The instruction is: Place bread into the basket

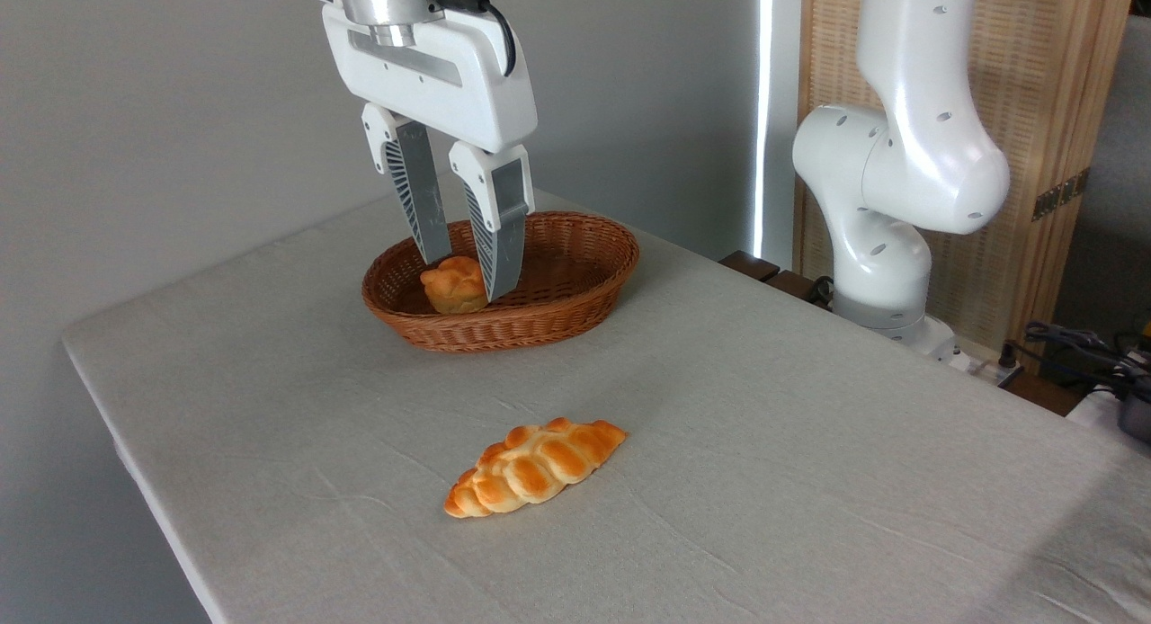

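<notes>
The gripper (468, 278) hangs high in front of the basket (575, 318), fingers parted and gripping nothing; a small round bun (455, 285) sits in the basket behind them. The bread (534, 467) lies on the table (809, 480), roughly below the gripper. Its long axis runs diagonally, near-left to far-right.
</notes>
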Tool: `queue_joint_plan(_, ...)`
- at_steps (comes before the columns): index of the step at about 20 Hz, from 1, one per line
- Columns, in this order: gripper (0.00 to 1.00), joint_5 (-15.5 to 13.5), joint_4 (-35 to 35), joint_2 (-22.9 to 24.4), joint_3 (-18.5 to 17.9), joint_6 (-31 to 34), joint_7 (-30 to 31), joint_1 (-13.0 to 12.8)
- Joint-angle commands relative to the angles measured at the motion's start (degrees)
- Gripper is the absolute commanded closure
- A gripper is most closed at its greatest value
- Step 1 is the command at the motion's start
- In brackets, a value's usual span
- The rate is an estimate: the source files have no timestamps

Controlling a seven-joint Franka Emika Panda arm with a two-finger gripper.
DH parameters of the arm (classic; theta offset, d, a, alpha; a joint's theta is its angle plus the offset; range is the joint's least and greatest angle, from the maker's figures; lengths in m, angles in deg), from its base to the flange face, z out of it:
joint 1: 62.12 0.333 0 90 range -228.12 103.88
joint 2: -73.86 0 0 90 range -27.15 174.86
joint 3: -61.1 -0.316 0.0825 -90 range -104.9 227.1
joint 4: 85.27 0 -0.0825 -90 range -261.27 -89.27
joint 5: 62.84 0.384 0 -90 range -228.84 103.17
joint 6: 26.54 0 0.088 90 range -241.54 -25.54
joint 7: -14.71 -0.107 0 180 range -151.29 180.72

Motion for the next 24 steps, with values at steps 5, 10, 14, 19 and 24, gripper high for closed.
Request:
queue_joint_plan(5, 0.00, -1.11, 1.38, -0.29, -0.86, 1.82, -1.15, 0.04)
queue_joint_plan(10, 0.00, -1.11, 1.38, -0.21, -0.86, 2.00, -1.06, 0.12)
queue_joint_plan(14, 0.00, -1.02, 0.77, 0.41, -0.78, 1.56, -1.06, 0.04)
queue_joint_plan(19, 0.00, -1.02, -3.36, 2.78, -0.86, -1.60, -1.06, -0.23)
queue_joint_plan(24, 0.00, -0.76, -17.14, 9.18, -0.86, -11.43, -2.81, -0.32)
